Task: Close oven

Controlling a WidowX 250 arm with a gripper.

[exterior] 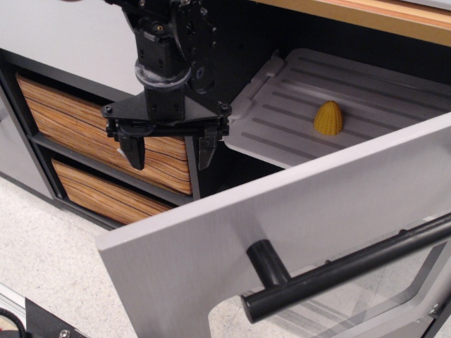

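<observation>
The oven door (211, 246) is a large grey panel with a black bar handle (338, 271) and a clear window (373, 310). It stands open, swung out toward the front. Behind it the black interior holds a light grey ribbed tray (282, 116) with a small yellow ridged object (328, 117) on it. My black gripper (169, 149) hangs fingers-down to the left of the tray, above and behind the door's upper left edge. Its fingers are apart and hold nothing.
Two striped wood-grain drawers (77, 120) sit in a dark frame left of the oven, right behind the gripper. A wooden countertop edge (380, 17) runs along the top right. Speckled floor (49, 246) lies at the lower left.
</observation>
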